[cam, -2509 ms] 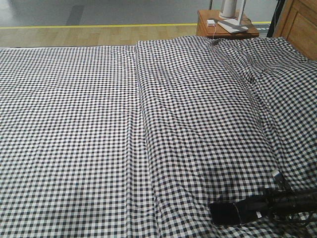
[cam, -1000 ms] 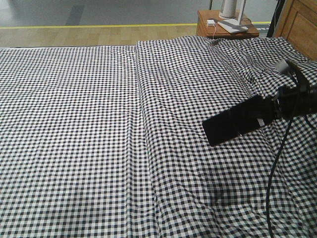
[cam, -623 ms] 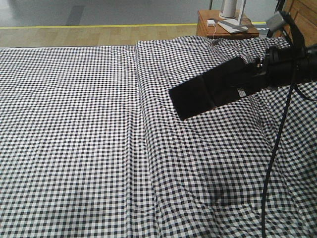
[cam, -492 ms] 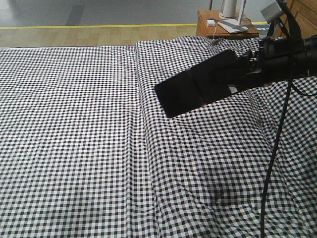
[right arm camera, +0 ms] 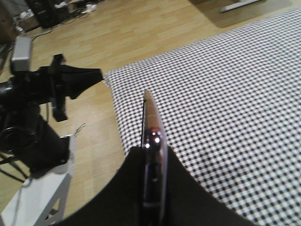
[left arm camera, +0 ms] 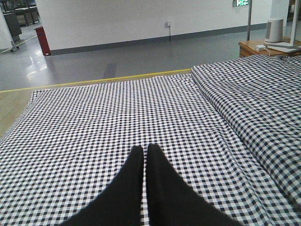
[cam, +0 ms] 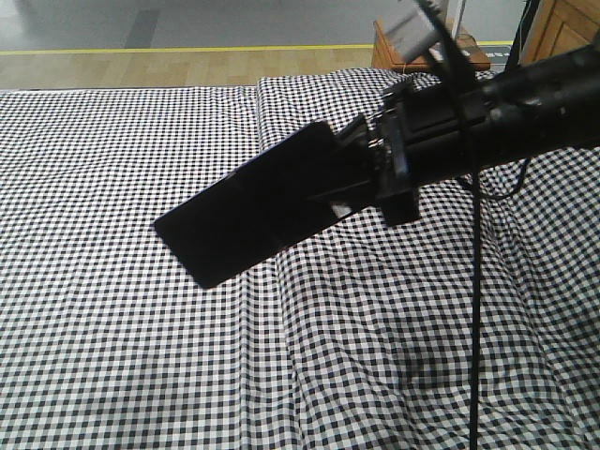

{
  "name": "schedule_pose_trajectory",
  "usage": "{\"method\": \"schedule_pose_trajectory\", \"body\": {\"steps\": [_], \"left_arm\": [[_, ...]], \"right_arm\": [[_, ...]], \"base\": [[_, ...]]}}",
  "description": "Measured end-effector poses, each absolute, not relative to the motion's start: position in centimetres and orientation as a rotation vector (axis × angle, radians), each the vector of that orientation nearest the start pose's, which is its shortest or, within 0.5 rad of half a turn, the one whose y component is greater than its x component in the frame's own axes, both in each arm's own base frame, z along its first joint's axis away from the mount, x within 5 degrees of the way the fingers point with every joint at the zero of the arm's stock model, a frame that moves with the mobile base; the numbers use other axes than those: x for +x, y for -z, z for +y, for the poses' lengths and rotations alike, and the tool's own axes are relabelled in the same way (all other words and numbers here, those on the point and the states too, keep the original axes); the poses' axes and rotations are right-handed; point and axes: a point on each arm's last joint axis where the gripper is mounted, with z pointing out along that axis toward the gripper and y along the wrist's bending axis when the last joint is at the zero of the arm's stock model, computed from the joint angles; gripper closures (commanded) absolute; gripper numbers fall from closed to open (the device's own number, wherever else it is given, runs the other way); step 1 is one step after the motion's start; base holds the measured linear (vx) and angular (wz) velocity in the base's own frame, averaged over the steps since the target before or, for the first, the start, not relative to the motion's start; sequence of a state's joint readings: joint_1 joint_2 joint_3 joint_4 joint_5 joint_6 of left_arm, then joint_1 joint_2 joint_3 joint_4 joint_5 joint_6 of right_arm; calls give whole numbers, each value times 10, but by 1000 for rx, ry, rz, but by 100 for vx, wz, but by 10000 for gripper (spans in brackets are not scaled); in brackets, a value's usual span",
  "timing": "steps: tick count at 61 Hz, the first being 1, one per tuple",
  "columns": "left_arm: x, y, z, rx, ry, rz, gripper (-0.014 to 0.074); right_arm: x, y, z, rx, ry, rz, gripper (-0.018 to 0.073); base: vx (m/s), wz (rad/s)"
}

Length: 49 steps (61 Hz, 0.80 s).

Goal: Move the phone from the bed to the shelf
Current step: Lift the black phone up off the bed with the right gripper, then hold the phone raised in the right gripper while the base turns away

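Observation:
The black glossy phone [cam: 253, 206] hangs in the air above the gingham bed [cam: 122, 309], tilted down to the left. My right gripper [cam: 361, 178] is shut on its right end. In the right wrist view the phone [right arm camera: 151, 127] shows edge-on, pinkish, clamped between my right gripper [right arm camera: 153, 183] fingers, over the corner of the bed [right arm camera: 235, 94]. My left gripper [left arm camera: 145, 155] is shut on nothing, its fingertips nearly touching, low over the bed [left arm camera: 94, 122]. The shelf is out of view.
A reddish-brown nightstand [cam: 380, 47] with a white device stands at the back right, beside a wooden headboard [cam: 567, 33]. Wood floor [cam: 141, 66] lies beyond the bed. The other arm [right arm camera: 42, 89] and a white base [right arm camera: 37, 197] show left of the bed corner.
My right gripper has lifted the phone from low on the bed's right side and carried it up and leftward; the phone now hangs larger, over the bed's middle. The bed is unchanged.

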State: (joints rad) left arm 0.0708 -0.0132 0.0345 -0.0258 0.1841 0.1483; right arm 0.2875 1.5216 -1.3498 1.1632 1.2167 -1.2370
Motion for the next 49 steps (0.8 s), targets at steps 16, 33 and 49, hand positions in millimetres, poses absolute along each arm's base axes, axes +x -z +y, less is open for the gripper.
{"method": "schedule_pose_trajectory", "body": {"steps": [16,33,49], "left_arm": [[56,-186,4,48,-141,1690,595],[56,-186,4,48,-141,1690,595],[56,-186,4,48,-141,1690,595]], "right_arm": [[249,-372,183,-1364,-1131,1779,562],[221,-395,181,-1386,-1123,1748,562],[220,-396,181,-1382,-1123,1755,562]], "base": [[0,0],[0,0],[0,0]]}}
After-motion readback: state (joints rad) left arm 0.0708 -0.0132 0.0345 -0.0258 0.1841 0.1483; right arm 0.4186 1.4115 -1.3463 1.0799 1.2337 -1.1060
